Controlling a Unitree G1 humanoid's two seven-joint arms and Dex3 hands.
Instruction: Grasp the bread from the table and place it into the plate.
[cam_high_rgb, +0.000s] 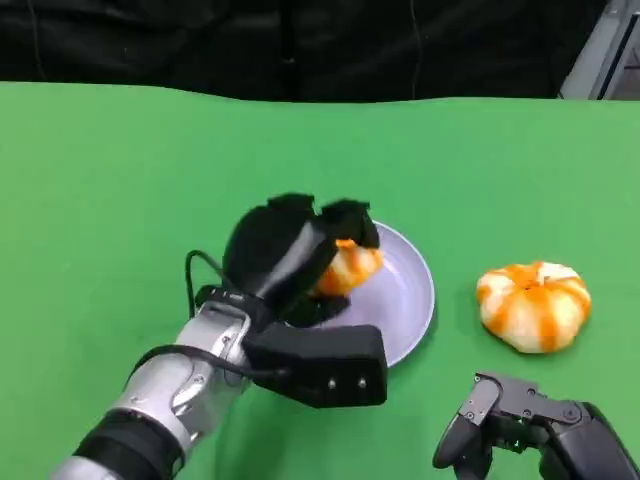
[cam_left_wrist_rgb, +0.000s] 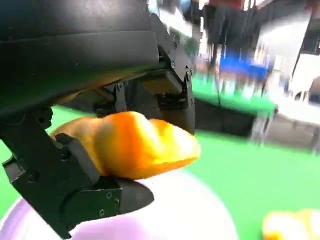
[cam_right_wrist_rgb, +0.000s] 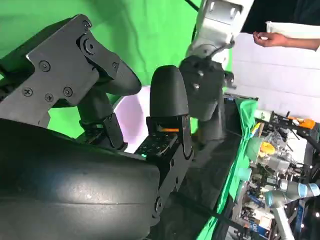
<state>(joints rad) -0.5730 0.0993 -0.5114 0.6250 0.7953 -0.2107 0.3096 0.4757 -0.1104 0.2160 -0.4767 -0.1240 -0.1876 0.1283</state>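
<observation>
Left hand (cam_high_rgb: 300, 245) reaches in over the lavender plate (cam_high_rgb: 405, 300) and grips a piece of orange-glazed bread (cam_high_rgb: 350, 268) between its black fingers. The bread sits above the plate's middle; the left wrist view shows it clamped between fingers (cam_left_wrist_rgb: 75, 180), with pale plate surface just beneath it. Whether the bread touches the plate I cannot tell.

A second bread, a round orange-and-white striped bun (cam_high_rgb: 533, 304), lies on the green worktop (cam_high_rgb: 120, 180) to the right of the plate, apart from its rim.

Right hand (cam_high_rgb: 520, 425) hovers over the near right edge of the worktop, near the bun but not touching it, holding nothing, fingers apart.

Right wrist view: a person's hand (cam_right_wrist_rgb: 270, 39) shows at the upper edge beyond the worktop.
</observation>
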